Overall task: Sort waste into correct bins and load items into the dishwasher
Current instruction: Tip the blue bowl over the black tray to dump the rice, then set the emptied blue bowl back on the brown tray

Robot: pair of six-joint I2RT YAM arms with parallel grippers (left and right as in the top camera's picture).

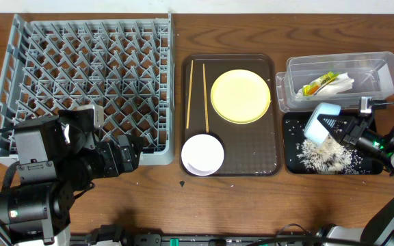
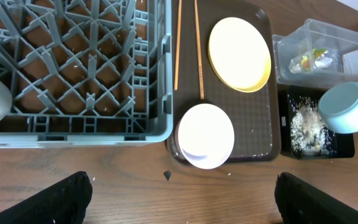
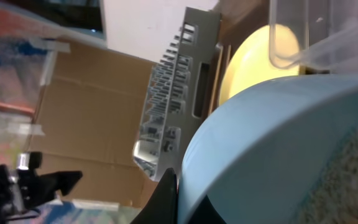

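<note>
Rice (image 1: 327,154) lay in the black tray (image 1: 291,161) under the tilted light blue bowl (image 1: 321,116) your right gripper (image 1: 338,128) clamped; left gripper (image 2: 184,182) gaped wide.

The grey dish rack (image 1: 94,55) fills the table's far left corner, its pegs upright. The round yellow plate (image 1: 241,96) lies flat just right of the rack, toward the far edge. Between the two, the two wooden chopsticks (image 1: 189,92) lie parallel, running from far to near. The pinkish-white bowl (image 1: 202,154) stands upright nearer the front edge, below the chopsticks' ends. At the far right corner, the clear tub (image 1: 382,72) holds the crumpled white napkin (image 1: 340,83) and the green-and-orange wrapper (image 1: 318,85). Just in front of the tub, the black tray (image 1: 294,130) carries a heap of whitish rice (image 1: 327,154). The light blue bowl (image 1: 322,116) is tipped steeply over that heap, held by the right gripper (image 1: 332,126).
</note>
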